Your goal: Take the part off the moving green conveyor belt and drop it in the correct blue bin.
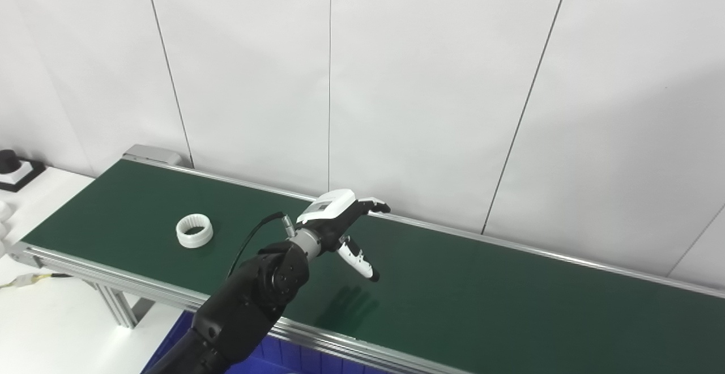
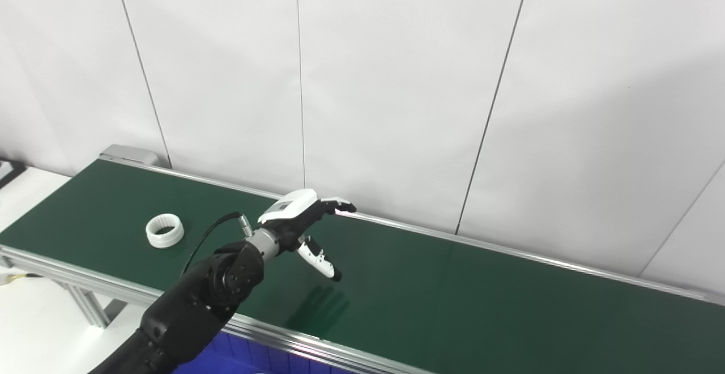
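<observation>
Left hand point(image 1: 340, 224): raised above the belt, clear of its surface; empty, spread wide, nothing held or touched.
Fingers point(image 1: 376, 205): extended together toward the far rail, tips dark, level with the rail line in both views.
Thumb point(image 1: 358, 260): splayed well apart from the fingers, angled downward and to the right, tip dark.
Back of hand: white shell with a small grey panel, facing up.
Left arm point(image 1: 249, 300): black, entering from the bottom edge at the left side, rising to a metal wrist collar just behind the hand.
Cable point(image 1: 252, 238): black, looped from a metal plug at the wrist down behind the forearm.
Hand shadow point(image 1: 348, 306): dark finger-shaped patch on the belt, below and slightly right of the hand.
Right hand: out of both views.
Part point(image 1: 194, 230): white ring, ribbed on the inner wall, lying flat on the belt near the left end, closer to the near rail; well apart from the hand, to its left.
Conveyor belt point(image 1: 510, 300): dark green, running from upper left to lower right, silver rails along both long edges.
Blue bin point(image 1: 272, 357): only a strip of it visible below the near rail, partly hidden by the arm; contents not discernible.
Wall point(image 1: 430, 79): white panels with thin dark seams, directly behind the belt.
Side table point(image 1: 45, 306): white surface at the left, beneath and beside the belt frame.
</observation>
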Robot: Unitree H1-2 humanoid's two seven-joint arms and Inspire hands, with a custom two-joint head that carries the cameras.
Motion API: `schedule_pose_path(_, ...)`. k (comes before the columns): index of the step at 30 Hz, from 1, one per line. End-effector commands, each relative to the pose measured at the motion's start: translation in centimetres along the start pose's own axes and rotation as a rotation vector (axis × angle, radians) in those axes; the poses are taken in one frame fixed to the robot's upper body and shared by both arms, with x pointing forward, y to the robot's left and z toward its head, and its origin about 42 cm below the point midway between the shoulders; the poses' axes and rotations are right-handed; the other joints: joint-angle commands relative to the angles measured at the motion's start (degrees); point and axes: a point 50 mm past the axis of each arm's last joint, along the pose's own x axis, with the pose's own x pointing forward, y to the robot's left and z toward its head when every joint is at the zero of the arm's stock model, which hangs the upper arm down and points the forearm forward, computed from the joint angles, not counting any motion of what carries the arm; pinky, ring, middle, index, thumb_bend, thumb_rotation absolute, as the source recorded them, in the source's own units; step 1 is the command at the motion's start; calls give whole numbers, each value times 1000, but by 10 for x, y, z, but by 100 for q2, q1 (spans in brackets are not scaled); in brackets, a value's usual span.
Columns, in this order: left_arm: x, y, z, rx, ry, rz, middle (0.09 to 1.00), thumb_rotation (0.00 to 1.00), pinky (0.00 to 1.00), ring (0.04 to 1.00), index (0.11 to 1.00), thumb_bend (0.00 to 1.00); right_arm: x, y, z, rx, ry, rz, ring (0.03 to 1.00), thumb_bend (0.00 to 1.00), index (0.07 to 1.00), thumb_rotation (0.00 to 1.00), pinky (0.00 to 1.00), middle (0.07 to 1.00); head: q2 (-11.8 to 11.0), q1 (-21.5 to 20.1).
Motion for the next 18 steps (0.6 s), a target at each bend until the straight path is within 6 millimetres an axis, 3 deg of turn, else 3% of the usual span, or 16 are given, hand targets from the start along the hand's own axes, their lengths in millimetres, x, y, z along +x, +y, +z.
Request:
schedule_pose_path(1, 3, 20, 6, 25, -37, 67, 883, 88, 770, 842, 842, 928, 6, -1, 13, 10, -96, 8, 818, 421, 999, 1000, 736, 863, 29, 15)
schedule_pose_path(11, 3, 19, 8, 46, -47, 65, 870, 91, 739, 822, 846, 932, 7, -4, 14, 13, -83, 1, 828, 451, 1000, 1000, 764, 863, 152, 85)
schedule_pose_path(18, 5, 28, 10, 108, -36, 39, 881, 95, 727, 818, 860, 939, 7, -6, 16, 11, -83, -2, 837, 478, 1000, 1000, 779, 871, 249, 145)
